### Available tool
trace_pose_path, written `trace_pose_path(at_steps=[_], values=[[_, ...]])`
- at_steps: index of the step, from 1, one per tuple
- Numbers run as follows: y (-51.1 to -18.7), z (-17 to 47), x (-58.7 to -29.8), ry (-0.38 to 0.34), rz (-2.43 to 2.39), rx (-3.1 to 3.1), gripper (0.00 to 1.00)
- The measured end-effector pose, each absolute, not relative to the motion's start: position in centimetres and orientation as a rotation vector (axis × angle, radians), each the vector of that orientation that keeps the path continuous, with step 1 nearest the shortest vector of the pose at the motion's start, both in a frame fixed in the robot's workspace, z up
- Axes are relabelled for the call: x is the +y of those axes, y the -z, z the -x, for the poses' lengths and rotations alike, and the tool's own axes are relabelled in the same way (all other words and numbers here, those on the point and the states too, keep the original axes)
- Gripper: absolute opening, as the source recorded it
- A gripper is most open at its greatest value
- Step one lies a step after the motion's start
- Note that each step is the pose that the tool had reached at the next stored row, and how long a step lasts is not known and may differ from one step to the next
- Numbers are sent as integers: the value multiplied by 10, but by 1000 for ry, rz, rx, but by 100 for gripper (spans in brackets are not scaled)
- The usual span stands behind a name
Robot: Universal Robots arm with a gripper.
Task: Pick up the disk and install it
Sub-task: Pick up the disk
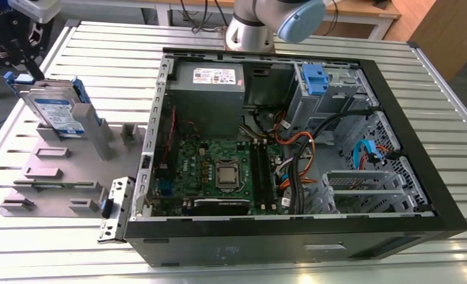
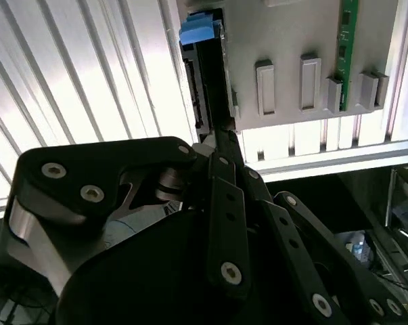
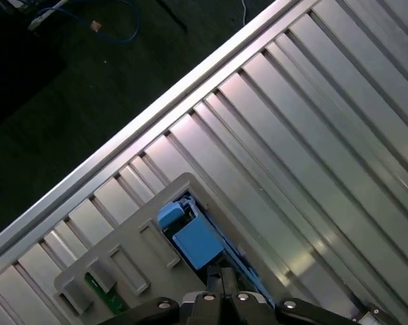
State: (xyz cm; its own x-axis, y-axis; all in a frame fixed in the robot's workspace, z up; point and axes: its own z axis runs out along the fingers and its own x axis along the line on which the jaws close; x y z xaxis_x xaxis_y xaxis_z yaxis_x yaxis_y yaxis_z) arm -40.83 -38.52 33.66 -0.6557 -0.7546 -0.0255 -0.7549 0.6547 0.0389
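Standing on edge, the disk (image 3: pixel 197 242) sits right at the pincer (image 3: pixel 221 275) tip

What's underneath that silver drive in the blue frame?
The silver metal disk in its blue plastic bracket stands upright in a grey plastic holder on the slatted metal table. Its lower edge is hidden by the holder.

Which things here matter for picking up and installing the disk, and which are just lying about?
Job: disk, hand, grey holder, open computer case.
Lying about: power supply, motherboard, cables.
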Motion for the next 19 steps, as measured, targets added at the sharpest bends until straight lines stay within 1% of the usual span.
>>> trace_pose_path(at_steps=[19], values=[[-335, 408, -385, -73, 1776, 2592, 11]])
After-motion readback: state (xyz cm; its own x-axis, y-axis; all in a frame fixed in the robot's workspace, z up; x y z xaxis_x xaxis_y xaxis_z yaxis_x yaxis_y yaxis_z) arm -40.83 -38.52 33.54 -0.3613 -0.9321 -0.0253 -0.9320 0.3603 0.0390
